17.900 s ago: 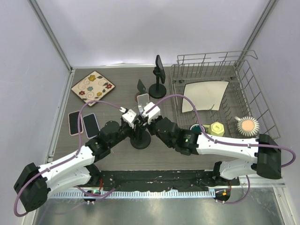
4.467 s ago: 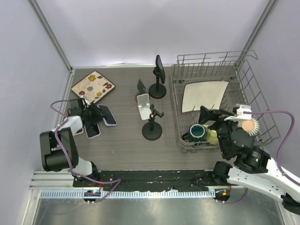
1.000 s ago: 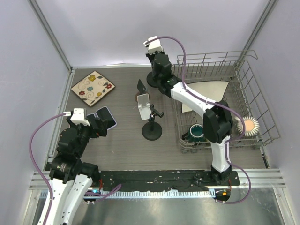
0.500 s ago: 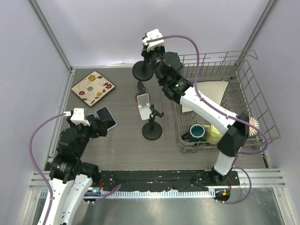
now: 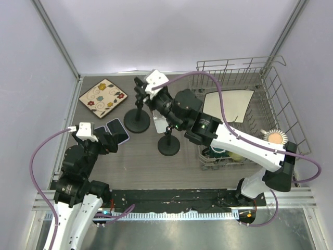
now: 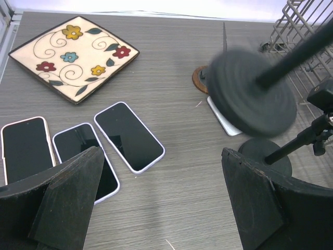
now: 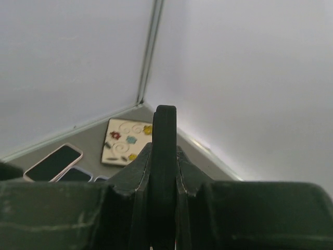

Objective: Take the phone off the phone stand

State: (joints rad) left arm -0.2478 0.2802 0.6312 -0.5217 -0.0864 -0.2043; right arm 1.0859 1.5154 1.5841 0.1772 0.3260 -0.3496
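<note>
**A:** Top view: right tool (image 5: 142, 92) is out over the far-left half of the table (image 5: 130, 166). The phone stand (image 5: 137, 125) is under it, a round black base with a thin pole running up into the tool. The wrist hides the grip itself.

**B:** Right wrist fills that in. Fingers (image 7: 136, 169) press both faces of a dark slab seen edge-on with a rounded top: the phone (image 7: 164, 125). The tool is closed down to the phone's thickness. Can't tell whether the stand's cradle has the phone; that part is hidden below the fingers.

**A:** Left wrist adds the stand's base, blurred and large, with the pole slanting up to the right. It is tilted and looks raised off the table. The top view alone doesn't settle that.

**B:** Left tool (image 6: 161, 177) is spread wide with nothing between its fingers, over the near-left table.

**A:** Edges. Three flat phones (image 6: 129, 136) lie side by side near the left edge, with a patterned plate (image 6: 73, 57) beyond them in the far-left corner. A second stand (image 6: 265, 156) is upright just right of the carried base. The dish rack (image 5: 270, 88) takes the right side.

**B:** Room: bare wood-grain shows between the flat phones and the second stand's base, and along the near edge before the left tool.
</note>
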